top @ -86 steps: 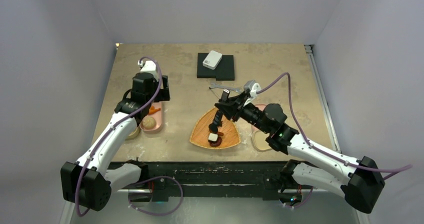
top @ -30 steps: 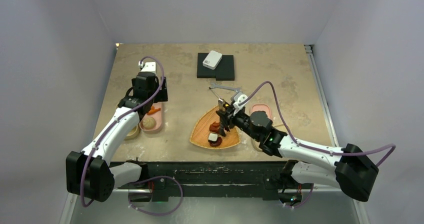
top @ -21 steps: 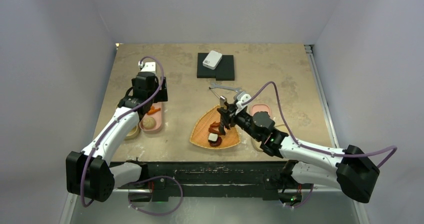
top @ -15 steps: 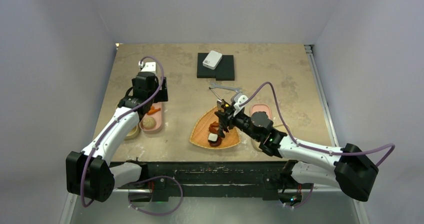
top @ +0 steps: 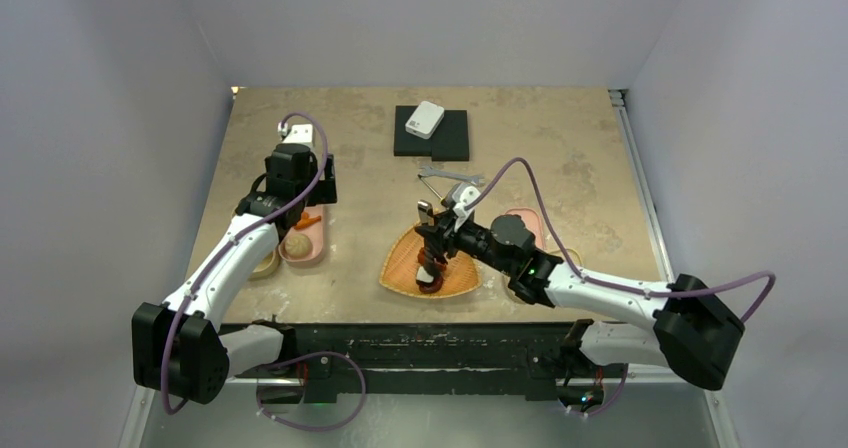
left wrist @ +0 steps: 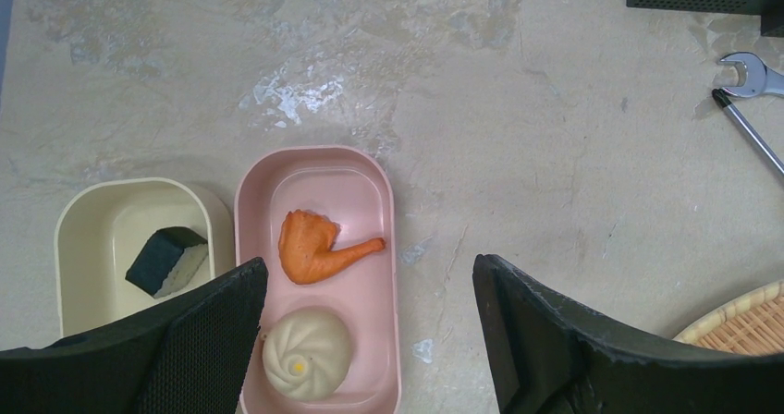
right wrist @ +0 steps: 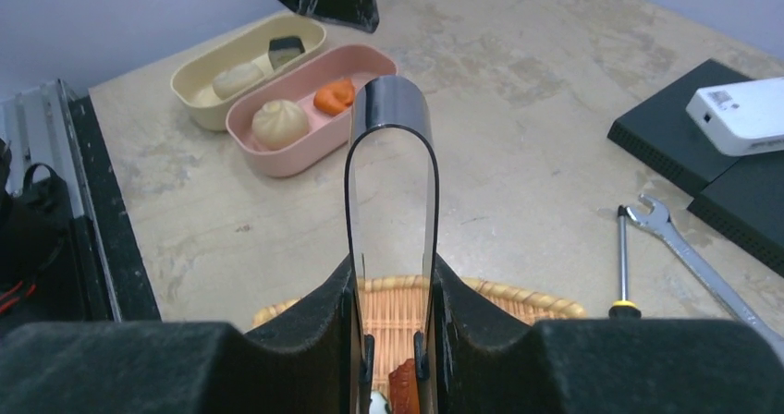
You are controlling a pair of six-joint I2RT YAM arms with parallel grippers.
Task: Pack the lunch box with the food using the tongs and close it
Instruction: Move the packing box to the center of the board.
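My right gripper [top: 437, 232] [right wrist: 391, 294] is shut on the tongs [right wrist: 391, 118], whose bend points up and whose arms reach down over a wicker basket [top: 458, 280]. A red-orange food piece [right wrist: 404, 388] shows between the tong arms, and I cannot tell whether they touch it. The pink lunch box [left wrist: 242, 211] holds an orange drumstick [left wrist: 314, 246] and a beige bun [left wrist: 305, 363]. A cream box [left wrist: 69, 229] beside it holds a black-and-white piece [left wrist: 166, 259]. My left gripper [left wrist: 368, 275] [top: 300, 183] hangs open above the pink box, holding nothing.
A black block with a white device [top: 432, 128] sits at the back. A silver wrench [top: 450, 176] and a screwdriver [right wrist: 621, 257] lie behind the basket. A pink lid [top: 522, 220] lies right of the basket, partly under my right arm.
My right arm has shifted left and brought the tongs down over the food on the basket. The left arm has sunk slightly.
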